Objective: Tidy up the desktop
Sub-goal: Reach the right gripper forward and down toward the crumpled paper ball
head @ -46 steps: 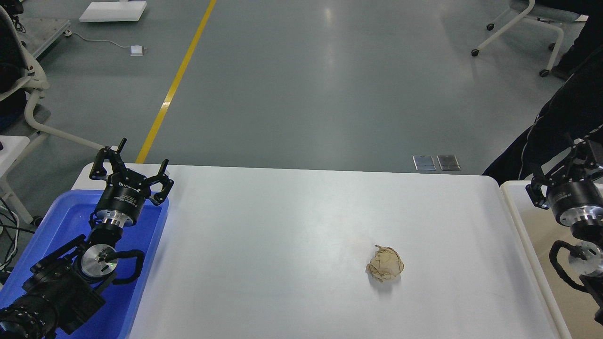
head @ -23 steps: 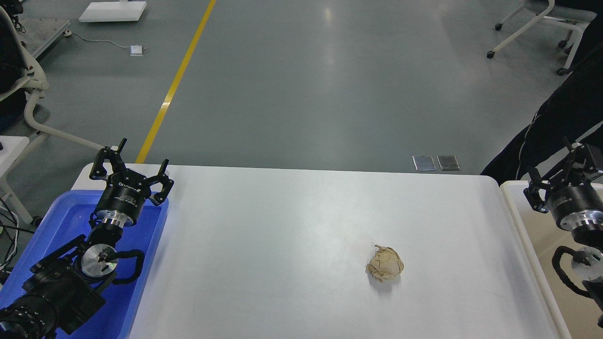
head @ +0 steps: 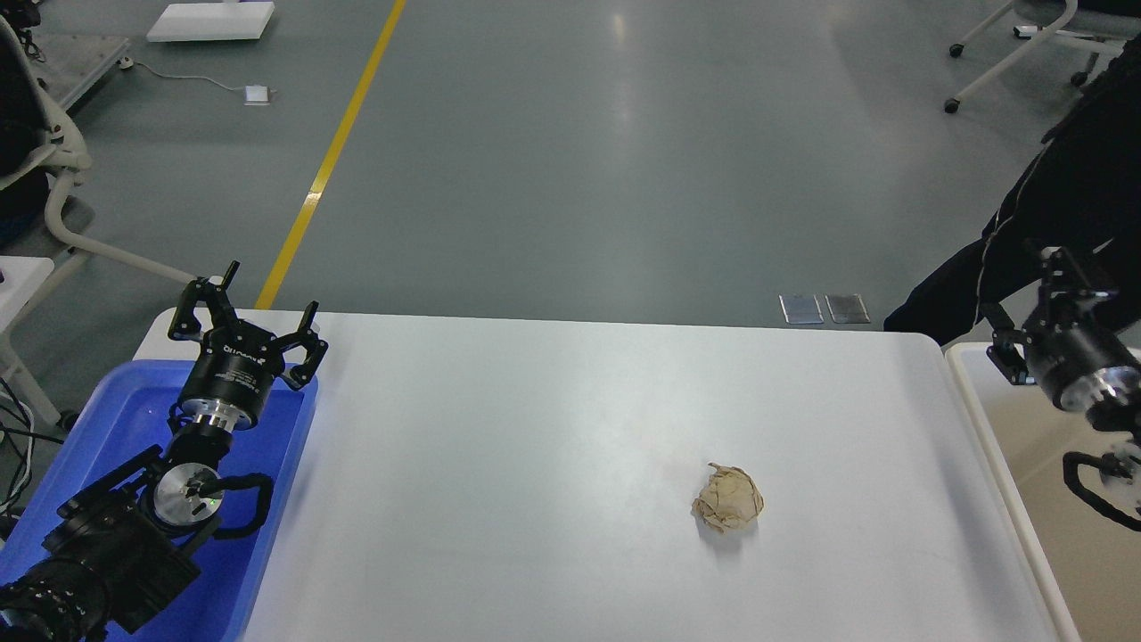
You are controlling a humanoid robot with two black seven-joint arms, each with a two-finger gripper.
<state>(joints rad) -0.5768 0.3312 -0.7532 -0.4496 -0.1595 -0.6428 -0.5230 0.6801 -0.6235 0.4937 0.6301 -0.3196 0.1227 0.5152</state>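
Note:
The white desktop (head: pixel 553 446) fills the middle of the head view. A crumpled beige paper ball (head: pixel 729 499) lies on it, right of centre and towards the near side. My left gripper (head: pixel 242 310) is open and empty, hovering over the far corner of the blue tray at the desktop's left edge, far from the ball. My right gripper (head: pixel 1030 308) stands open and empty above the desktop's far right corner, by the bin's far end, well away from the ball.
A blue plastic tray (head: pixel 98 419) lies under my left arm. An off-white bin with a beige inside (head: pixel 967 392) stands against the right edge. A person in black (head: pixel 1070 196) stands behind the right corner. Wheeled chairs stand at far left and far right.
My right gripper has shifted and turned away from the bin toward the far right corner. The person and the chair behind it have shifted. The left arm and the paper ball have not moved.

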